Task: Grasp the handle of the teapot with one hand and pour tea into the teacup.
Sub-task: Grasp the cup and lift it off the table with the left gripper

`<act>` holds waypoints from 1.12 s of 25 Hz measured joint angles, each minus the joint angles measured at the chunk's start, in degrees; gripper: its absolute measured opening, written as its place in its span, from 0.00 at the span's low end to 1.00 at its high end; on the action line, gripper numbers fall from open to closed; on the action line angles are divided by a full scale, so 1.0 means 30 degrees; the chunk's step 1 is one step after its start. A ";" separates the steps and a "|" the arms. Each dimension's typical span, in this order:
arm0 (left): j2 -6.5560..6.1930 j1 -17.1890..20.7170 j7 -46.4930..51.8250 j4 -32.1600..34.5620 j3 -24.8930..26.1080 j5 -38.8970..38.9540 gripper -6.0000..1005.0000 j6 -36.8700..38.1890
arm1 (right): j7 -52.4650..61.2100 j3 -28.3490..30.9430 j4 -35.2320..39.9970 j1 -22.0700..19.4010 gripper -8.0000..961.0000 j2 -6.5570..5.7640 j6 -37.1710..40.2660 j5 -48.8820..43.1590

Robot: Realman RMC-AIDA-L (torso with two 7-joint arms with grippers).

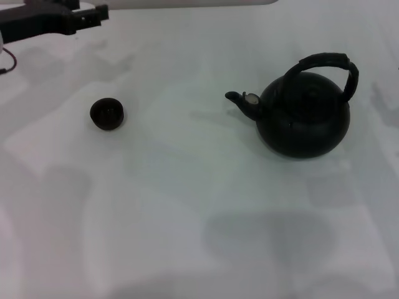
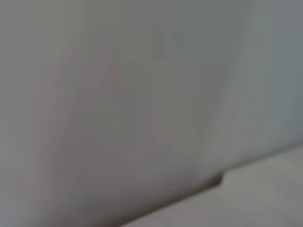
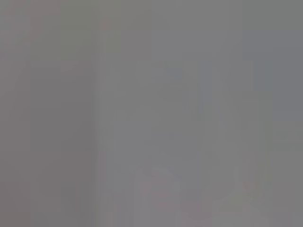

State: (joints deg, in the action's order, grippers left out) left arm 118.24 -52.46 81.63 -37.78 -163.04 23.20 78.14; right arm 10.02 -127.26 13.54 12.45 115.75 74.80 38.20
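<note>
The teapot stands upright on the white table at the right of the head view. It is round and matte black, and its short spout points left. Its thick ribbed handle arches over the top, with nothing touching it. The teacup, small, black and low, sits far to the left of the teapot, level with the spout. No tea shows in the cup or at the spout. Only the left gripper appears in the head view. Both wrist views show only plain grey surface.
The left gripper, a black bar-shaped piece, juts in from the far left corner, with a red wire below it. A wide stretch of bare white table lies between cup and teapot and in front of both.
</note>
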 joint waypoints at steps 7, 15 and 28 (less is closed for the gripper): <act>-0.0008 -0.2383 0.1938 -0.2246 -0.0022 -0.5082 0.77 0.1056 | 0.0001 0.0006 0.0001 0.0042 0.91 -0.0017 -0.0316 0.0385; 0.0054 -0.3730 0.2797 -0.2121 -0.0029 -0.8774 0.77 0.1110 | 0.0000 0.0251 -0.0027 0.0129 0.91 -0.0028 -0.0553 0.0454; 0.0179 -0.4059 0.3370 -0.0800 -0.0029 -1.1376 0.78 0.0808 | 0.0000 0.0614 -0.0031 0.0269 0.91 -0.0058 -0.1034 0.0450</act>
State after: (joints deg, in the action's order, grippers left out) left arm 118.78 -64.64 91.74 -40.18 -163.13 -10.93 80.56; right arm 10.02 -125.42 13.44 13.25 115.58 71.70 39.55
